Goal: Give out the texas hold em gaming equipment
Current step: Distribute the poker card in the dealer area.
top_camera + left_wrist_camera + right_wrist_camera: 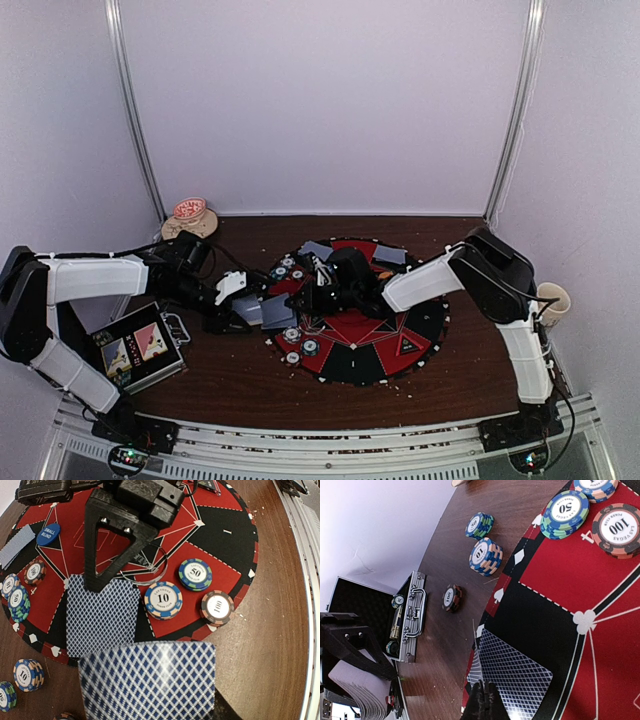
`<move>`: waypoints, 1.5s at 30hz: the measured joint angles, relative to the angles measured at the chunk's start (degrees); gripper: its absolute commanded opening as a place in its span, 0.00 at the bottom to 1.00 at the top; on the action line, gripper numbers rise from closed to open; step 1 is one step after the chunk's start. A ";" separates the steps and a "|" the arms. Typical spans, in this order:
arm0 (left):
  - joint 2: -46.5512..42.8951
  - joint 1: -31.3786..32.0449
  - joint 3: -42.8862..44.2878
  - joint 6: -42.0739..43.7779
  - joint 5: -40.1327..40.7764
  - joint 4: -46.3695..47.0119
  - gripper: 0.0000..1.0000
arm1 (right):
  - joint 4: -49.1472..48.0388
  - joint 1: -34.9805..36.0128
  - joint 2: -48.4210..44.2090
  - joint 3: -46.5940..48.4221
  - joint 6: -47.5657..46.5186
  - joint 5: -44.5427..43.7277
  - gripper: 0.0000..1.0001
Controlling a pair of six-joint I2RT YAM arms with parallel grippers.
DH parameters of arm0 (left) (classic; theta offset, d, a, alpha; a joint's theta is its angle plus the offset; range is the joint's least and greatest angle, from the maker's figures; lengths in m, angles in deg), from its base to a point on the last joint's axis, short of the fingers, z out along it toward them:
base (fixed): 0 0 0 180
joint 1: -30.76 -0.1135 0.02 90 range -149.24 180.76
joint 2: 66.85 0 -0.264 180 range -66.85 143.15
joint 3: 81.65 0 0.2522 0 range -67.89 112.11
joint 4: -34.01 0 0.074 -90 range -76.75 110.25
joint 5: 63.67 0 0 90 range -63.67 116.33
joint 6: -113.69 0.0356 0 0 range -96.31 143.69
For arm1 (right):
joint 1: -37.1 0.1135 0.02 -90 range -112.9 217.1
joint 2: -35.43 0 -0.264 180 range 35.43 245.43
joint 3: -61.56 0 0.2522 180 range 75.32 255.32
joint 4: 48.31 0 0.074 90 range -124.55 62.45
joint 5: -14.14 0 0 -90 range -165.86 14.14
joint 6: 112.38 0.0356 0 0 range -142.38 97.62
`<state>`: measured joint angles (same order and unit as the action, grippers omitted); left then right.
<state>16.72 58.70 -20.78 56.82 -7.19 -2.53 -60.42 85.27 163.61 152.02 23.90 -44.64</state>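
Overhead, the left gripper [243, 314] is clamped on a deck [268, 312] of grey-blue cards at the left edge of the round red-and-black mat [350, 366]; the right gripper [305, 298] reaches across it. From the left wrist, the deck's back is a blue diamond lattice (blurred, near the lens); one card [100, 617] lies face down beside striped chips [163, 600] marked 10, 50, 100. From the right wrist, the right gripper's tips meet on a second card's edge.

table [240, 385]: dark brown wood, crumbs scattered | round red-black mat [352, 368]: flat on it, under right gripper [484, 700] jaws, just ahead of left gripper [240, 315] jaws | three chip stacks [485, 556]: bare wood beyond right jaws, beside mat edge | metal case [135, 348]: behind left jaws
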 measured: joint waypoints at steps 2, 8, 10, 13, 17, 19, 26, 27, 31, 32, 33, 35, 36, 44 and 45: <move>0.00 0.00 0.00 0.00 0.00 0.00 0.45 | 0.74 0.04 0.00 0.17 -0.11 -0.15 0.00; 0.00 0.00 0.00 0.00 0.00 -0.02 0.45 | 2.62 0.09 0.00 1.09 -1.25 -0.83 0.03; 0.00 0.00 0.00 0.00 0.00 -0.02 0.45 | 3.34 0.09 0.00 1.20 -1.60 -1.27 0.08; 0.00 0.00 0.00 0.00 0.00 -0.02 0.45 | 4.59 0.09 0.00 1.53 -2.36 -1.84 0.14; 0.00 0.00 0.00 0.00 0.00 0.00 0.45 | 5.97 0.09 -0.02 1.70 -3.21 -2.82 0.19; 0.00 0.00 0.00 0.00 0.00 0.00 0.45 | 6.71 0.11 -0.04 1.70 -3.69 -3.19 0.21; 0.00 0.00 0.00 0.00 0.00 -0.02 0.45 | 9.73 0.33 -1.22 1.70 -5.33 -5.25 0.36; 0.00 0.00 0.00 0.00 -0.02 -0.02 0.45 | 10.05 0.35 -1.51 1.70 -5.57 -5.62 0.38; 0.00 0.00 0.00 0.00 0.00 0.00 0.45 | 11.65 0.35 -3.69 1.70 -6.54 -7.04 0.47; 0.00 0.00 0.00 0.00 0.00 -0.02 0.45 | 12.02 0.35 -4.33 1.70 -6.80 -7.34 0.51; 0.00 0.00 0.00 0.00 0.00 -0.02 0.45 | 12.46 0.35 -5.18 1.70 -7.19 -7.80 0.54; 0.00 0.00 0.00 0.00 0.00 0.00 0.45 | 12.94 0.35 -6.86 1.60 -7.58 -8.66 0.62; 0.00 0.00 0.00 0.00 -0.02 -0.02 0.45 | 13.07 0.35 -8.00 1.36 -7.87 -9.33 0.66; 0.00 0.00 0.00 0.00 0.00 0.00 0.45 | 12.96 0.35 -21.55 -6.47 -10.23 -14.84 0.82; 0.00 0.00 0.00 0.00 0.00 0.00 0.45 | 12.85 0.35 -23.06 -7.54 -10.29 -15.45 0.83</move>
<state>16.72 58.70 -20.78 56.82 -7.19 -2.53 -47.57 85.62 140.55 144.48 13.61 -60.09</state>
